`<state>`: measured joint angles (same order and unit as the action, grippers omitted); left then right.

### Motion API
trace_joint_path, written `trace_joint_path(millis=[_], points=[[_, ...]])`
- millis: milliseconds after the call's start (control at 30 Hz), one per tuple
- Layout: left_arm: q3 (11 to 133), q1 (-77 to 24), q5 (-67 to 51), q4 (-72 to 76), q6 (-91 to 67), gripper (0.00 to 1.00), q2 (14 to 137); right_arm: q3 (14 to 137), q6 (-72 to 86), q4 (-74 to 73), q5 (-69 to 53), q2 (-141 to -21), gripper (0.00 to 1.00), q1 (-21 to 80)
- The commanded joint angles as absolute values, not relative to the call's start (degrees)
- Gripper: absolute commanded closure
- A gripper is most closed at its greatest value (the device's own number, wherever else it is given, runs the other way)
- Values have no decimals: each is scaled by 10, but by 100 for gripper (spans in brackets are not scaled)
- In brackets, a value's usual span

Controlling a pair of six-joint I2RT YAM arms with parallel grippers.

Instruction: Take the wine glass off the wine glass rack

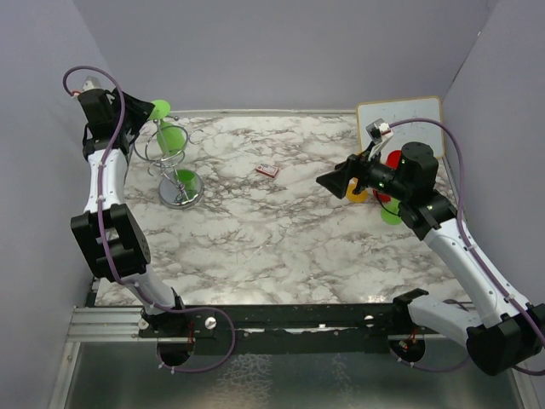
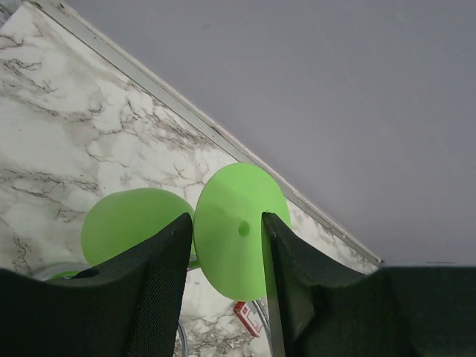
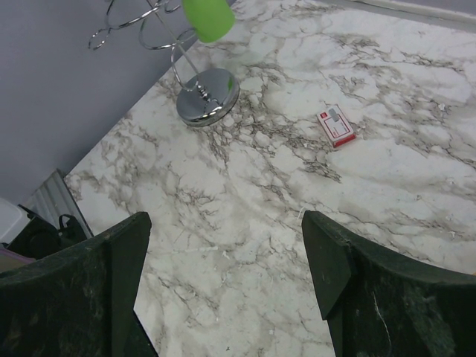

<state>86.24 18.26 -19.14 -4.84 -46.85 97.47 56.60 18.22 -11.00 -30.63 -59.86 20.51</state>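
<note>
Your left gripper (image 2: 226, 220) is straddling the glass (image 2: 236, 186) foot, half open; contact unclear. Your right gripper (image 3: 223, 223) is gaping, empty.

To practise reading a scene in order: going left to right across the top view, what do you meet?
In order: rack → red box → right claw → white board. The glass overlaps the rack, so it is left out.
</note>
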Motion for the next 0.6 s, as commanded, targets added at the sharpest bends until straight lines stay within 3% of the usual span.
trace_joint_path(millis=[0,567], points=[[853,185,-216,-32,-477,57,952,563,187,-97,-319,-598,17,204],[837,208,-235,-19,-542,73,959,570,188,-105,-318,-592,17,204]])
